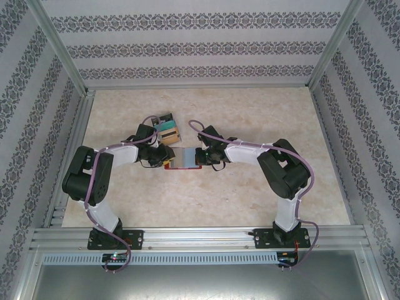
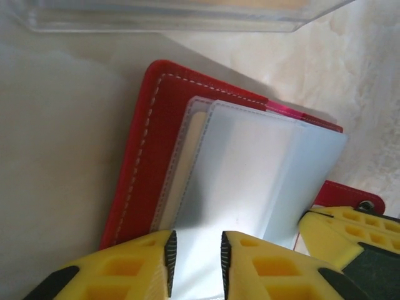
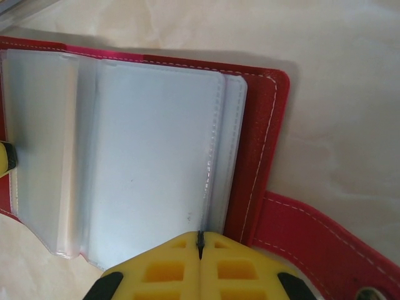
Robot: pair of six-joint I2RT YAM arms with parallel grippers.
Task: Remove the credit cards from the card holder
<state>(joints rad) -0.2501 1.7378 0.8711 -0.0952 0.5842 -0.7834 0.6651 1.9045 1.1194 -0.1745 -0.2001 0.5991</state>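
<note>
The red card holder (image 1: 183, 158) lies open at the centre of the table (image 1: 262, 119), clear sleeves (image 3: 150, 156) up. At its 9 o'clock the left gripper (image 2: 195, 259) stands slightly parted astride a sleeve edge. At 3 o'clock the right gripper (image 3: 200, 240) is pressed together. A fanned pile (image 1: 166, 128) sits at 11 o'clock.

I see card holder (image 3: 262, 125) red, white stitching along edge. Its inner sleeves (image 3: 150, 156) milky, with grey-blue tone. Through one of them cream card (image 2: 190, 162) shows. Thin pink strip (image 2: 284, 109) at one edge. Both jaws yellow, black pads. Bench (image 1: 262, 119) beige, faint marble veins. Fanned pile (image 1: 166, 128): teal, tan, dark. Walls (image 1: 187, 47) pale, with bands of dark floral ornament. Arms (image 1: 87, 175) black and white, cables (image 1: 95, 194) lilac.
</note>
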